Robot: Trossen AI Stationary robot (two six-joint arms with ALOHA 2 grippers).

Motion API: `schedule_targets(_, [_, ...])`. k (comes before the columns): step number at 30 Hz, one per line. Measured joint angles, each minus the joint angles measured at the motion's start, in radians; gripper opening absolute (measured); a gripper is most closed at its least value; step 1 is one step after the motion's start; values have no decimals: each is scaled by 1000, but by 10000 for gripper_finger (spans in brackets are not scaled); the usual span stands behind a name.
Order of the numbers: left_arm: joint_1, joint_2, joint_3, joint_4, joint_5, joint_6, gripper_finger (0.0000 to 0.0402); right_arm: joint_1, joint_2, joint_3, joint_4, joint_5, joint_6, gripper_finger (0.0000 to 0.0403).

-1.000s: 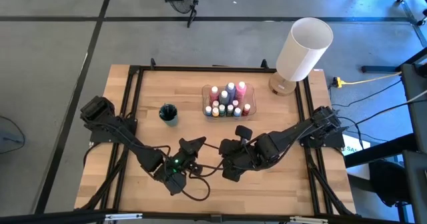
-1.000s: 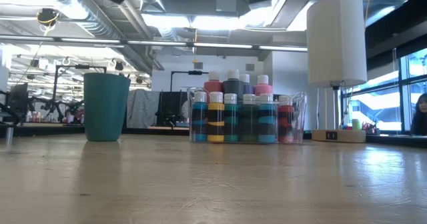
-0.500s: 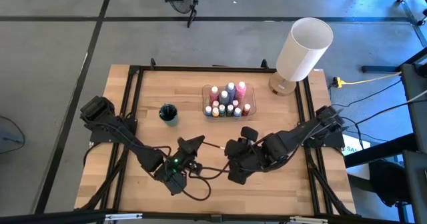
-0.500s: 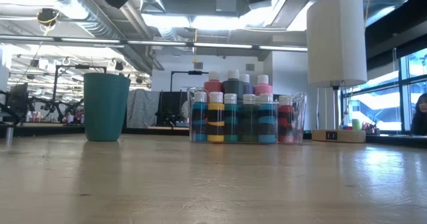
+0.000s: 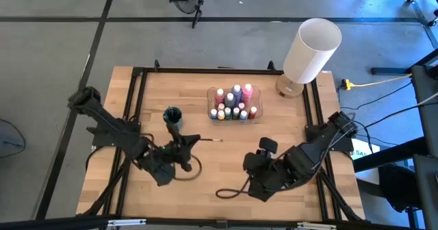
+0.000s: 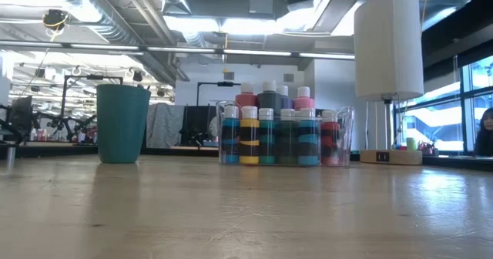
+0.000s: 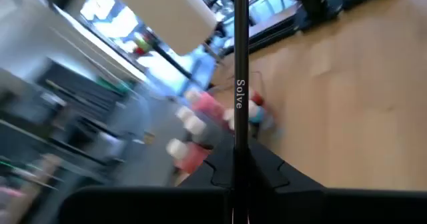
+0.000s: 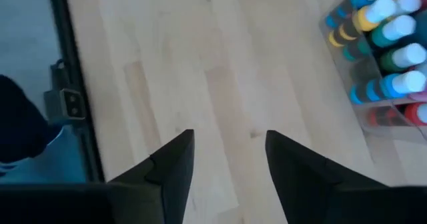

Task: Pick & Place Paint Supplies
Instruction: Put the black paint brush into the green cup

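Left gripper, jaws clamped on a paintbrush, hovers beside the teal cup; right gripper, jaws apart and empty, sits over open tabletop near the bottle tray.

A light wooden bench with a black frame carries three things. A teal cup stands at about ten o'clock, a clear tray of paint bottles near twelve, and a white cylindrical lamp at two o'clock, in the corner.
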Motion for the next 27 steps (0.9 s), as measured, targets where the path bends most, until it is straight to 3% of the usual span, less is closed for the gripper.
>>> schedule_targets(3, [6,-65,-49,36,89,-84,4,15,0,0,23,20,-1,187])
schedule_targets(6, [2,-109,-118,214,179,-67,4,19,0,0,61,30,-42,186])
schedule_targets(13, [3,-134,-355,974,487,159,4,21,0,0,229,37,-172,185])
schedule_targets(19, [19,-124,-547,1480,697,172,4,35,0,0,416,29,-345,185])
schedule_targets(22, [29,-94,-590,1617,768,159,4,37,0,0,474,29,-444,185])
schedule_targets(27, [44,-14,-591,1704,859,138,4,34,0,0,516,30,-530,200])
